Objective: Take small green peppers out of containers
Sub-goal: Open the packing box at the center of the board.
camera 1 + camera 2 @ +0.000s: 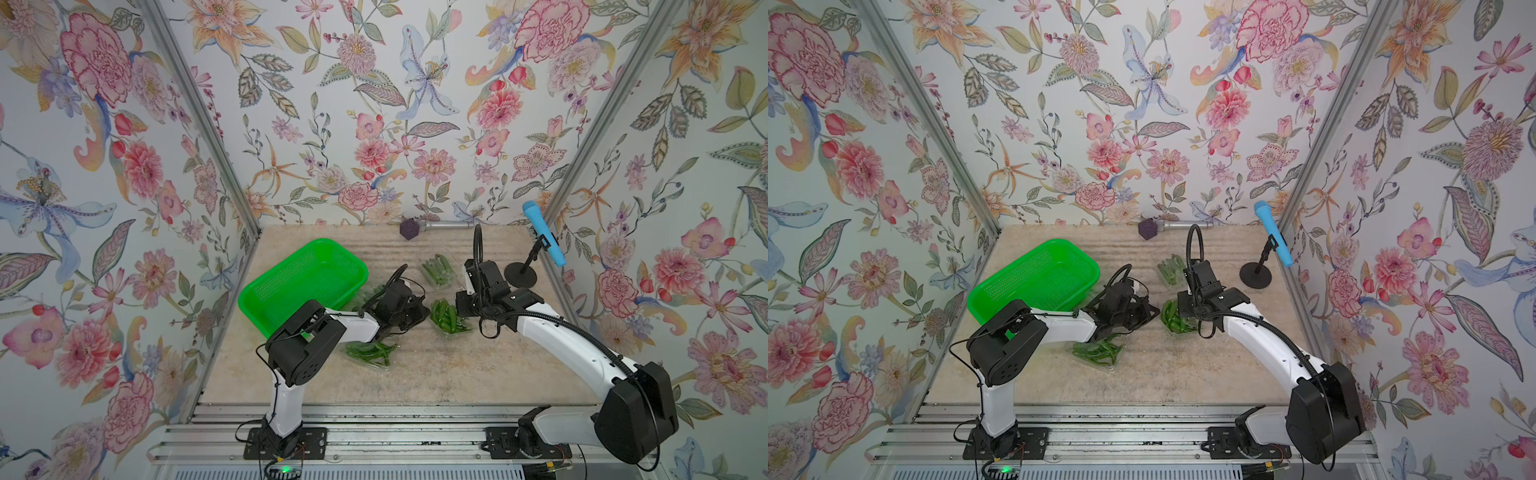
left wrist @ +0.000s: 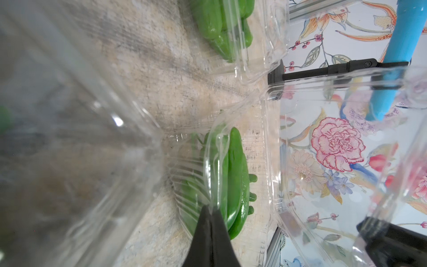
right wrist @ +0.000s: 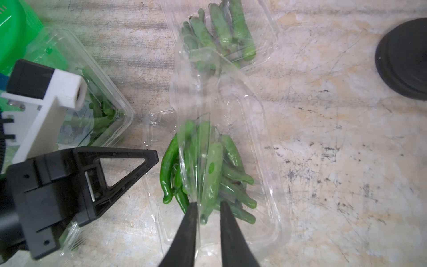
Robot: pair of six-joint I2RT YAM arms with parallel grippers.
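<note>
Small green peppers (image 3: 215,166) lie in a clear container (image 3: 272,185) at mid-table, seen in both top views (image 1: 451,328) (image 1: 1177,326). Its lid (image 3: 208,97) stands upright. My left gripper (image 2: 210,209) (image 1: 424,313) is shut on the container's left rim. My right gripper (image 3: 209,203) (image 1: 460,309) hangs over the near end with its jaws slightly apart, the lid's edge lying between them against one finger. More peppers sit in a back container (image 1: 438,270), a front container (image 1: 370,353) and one beside the basket (image 3: 104,92).
A bright green basket (image 1: 299,278) stands tilted at the left. A blue microphone (image 1: 544,237) on a black stand with a round base (image 1: 519,276) is at the right wall. A purple cube (image 1: 408,229) and a silver handle (image 1: 449,225) lie at the back.
</note>
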